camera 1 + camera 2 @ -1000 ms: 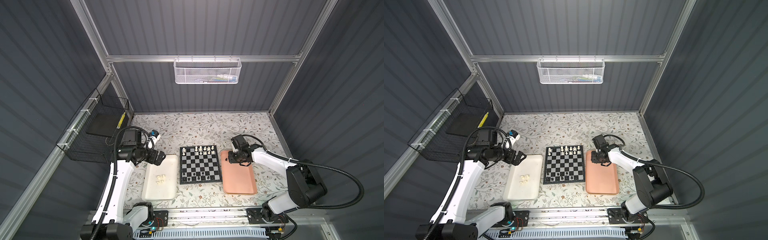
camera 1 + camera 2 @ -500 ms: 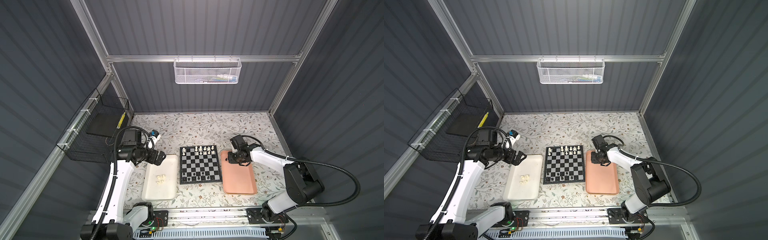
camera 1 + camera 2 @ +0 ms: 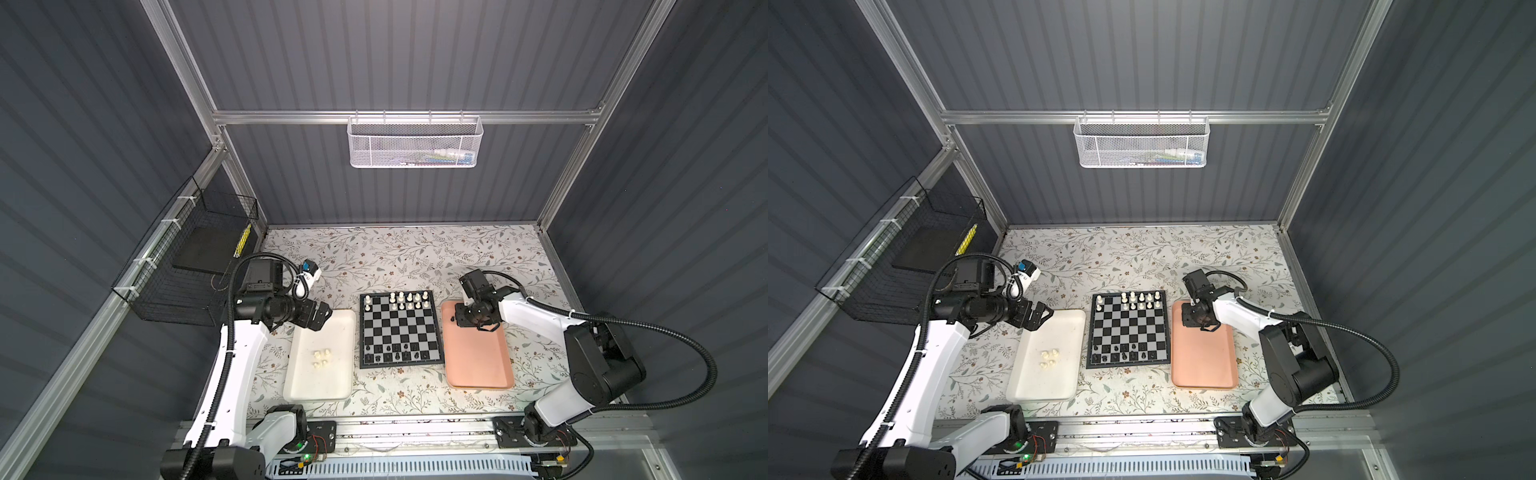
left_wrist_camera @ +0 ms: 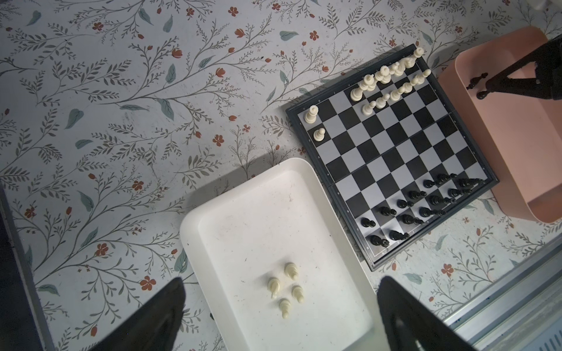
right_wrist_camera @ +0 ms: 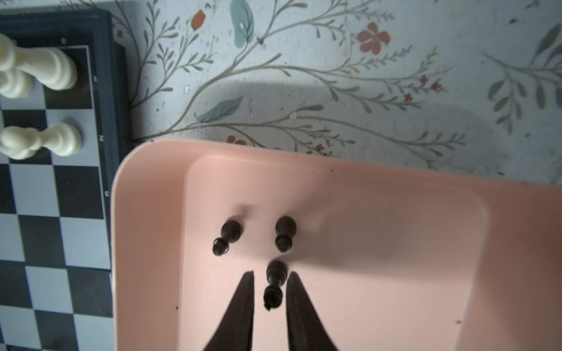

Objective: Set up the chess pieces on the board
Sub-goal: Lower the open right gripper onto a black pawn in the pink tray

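Over at three o'clock from the board (image 3: 401,366), the right gripper (image 5: 270,275) is down at the twelve o'clock end of the salmon tray (image 5: 395,243), jaws drawn in close either side of a black pawn (image 5: 274,284). A sliver of pink shows beside the pawn, so I can't tell whether it has a real bite.

That's the worry. It's a tiny piece, and a squeeze that lands off-centre could squirt it out sideways. Two spare black pawns (image 5: 226,237) sit just beyond the fingertips, near enough that a skidding piece or a crooked lift might bowl them over.

Then comes the drop-off. The black ranks (image 3: 397,351) along the board's six o'clock edge are already crowded. Fingers coming down between those neighbours could topple one, and so could jaws that spread too far on release.

Across at nine o'clock, the left gripper (image 3: 323,319) hangs with its jaws spread wide and nothing in them. It's over the twelve o'clock end of the white tray (image 3: 320,386), where four cream pieces (image 3: 322,358) lie bunched together. That cluster looks awkward too, since grabbing one may nudge the rest.
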`<action>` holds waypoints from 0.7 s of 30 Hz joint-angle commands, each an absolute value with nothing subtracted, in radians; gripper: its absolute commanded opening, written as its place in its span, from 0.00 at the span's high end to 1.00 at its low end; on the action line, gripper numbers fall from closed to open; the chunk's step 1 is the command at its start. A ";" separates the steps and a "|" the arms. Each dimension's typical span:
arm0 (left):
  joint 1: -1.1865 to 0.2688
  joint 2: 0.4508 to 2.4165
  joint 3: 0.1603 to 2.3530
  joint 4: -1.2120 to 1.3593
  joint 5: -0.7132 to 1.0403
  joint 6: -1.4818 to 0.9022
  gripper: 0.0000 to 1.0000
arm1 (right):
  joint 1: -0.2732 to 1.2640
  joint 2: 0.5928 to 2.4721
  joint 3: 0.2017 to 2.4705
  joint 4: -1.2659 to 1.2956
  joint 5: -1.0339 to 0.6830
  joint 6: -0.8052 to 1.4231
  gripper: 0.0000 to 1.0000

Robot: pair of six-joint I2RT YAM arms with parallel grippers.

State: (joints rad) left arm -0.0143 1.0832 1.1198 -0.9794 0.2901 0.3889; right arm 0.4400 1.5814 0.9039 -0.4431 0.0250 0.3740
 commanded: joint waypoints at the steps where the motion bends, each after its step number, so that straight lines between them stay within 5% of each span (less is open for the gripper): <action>1: -0.021 1.082 1.134 -0.979 0.318 0.382 0.01 | 0.437 1.592 0.922 -0.472 0.022 0.371 0.77; 21: -0.022 1.083 1.128 -0.974 0.322 0.376 0.01 | 0.436 1.617 0.927 -0.469 0.023 0.365 0.79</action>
State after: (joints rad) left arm -0.0143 1.0832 1.1198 -0.9791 0.2939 0.3885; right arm 0.4400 1.6009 0.9051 -0.4458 0.0250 0.3733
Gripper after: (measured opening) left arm 0.995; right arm 0.210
